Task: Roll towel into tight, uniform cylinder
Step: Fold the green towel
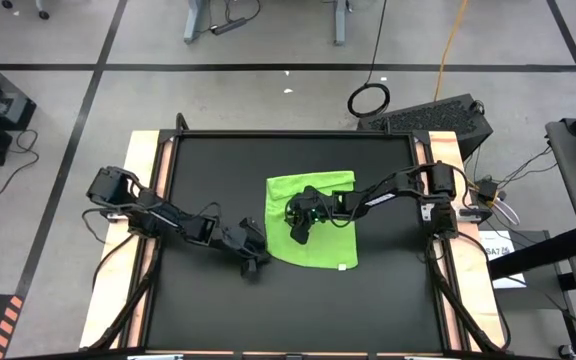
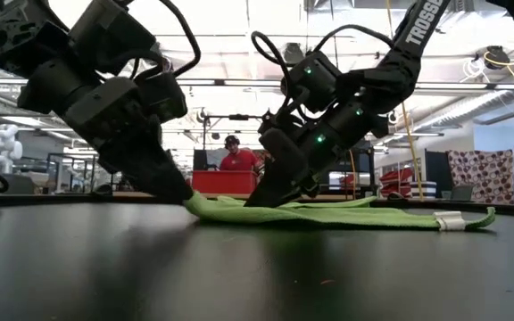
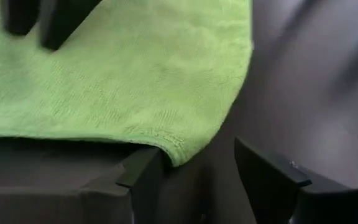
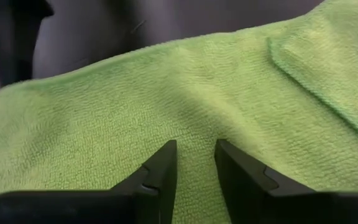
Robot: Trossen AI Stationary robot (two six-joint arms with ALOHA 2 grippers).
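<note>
The lime-green towel (image 1: 311, 220) lies spread flat on the black table, its far left part folded over onto itself (image 4: 328, 68) and a white tag (image 1: 342, 266) at its near right corner. My left gripper (image 1: 253, 262) is open and low at the towel's near left corner (image 3: 173, 152), which lies just beside one fingertip. My right gripper (image 1: 296, 232) is down on the towel's left middle, its fingers a narrow gap apart (image 4: 196, 158). My left gripper has one fingertip (image 3: 143, 171) right at the towel's near left corner (image 3: 178, 149); whether it touches the cloth I cannot tell. My right gripper sets both fingertips (image 4: 165, 157) on the towel's top surface (image 4: 194, 134), left of its middle. The fingers slant down from the table's right. The cloth lies flat on the table under them.
The black table (image 1: 208, 170) has wooden side rails (image 1: 146, 160) to left and right. Bare tabletop lies near and left of the towel. In the low view, a person in red (image 2: 237, 159) stands in the room far behind the table.
</note>
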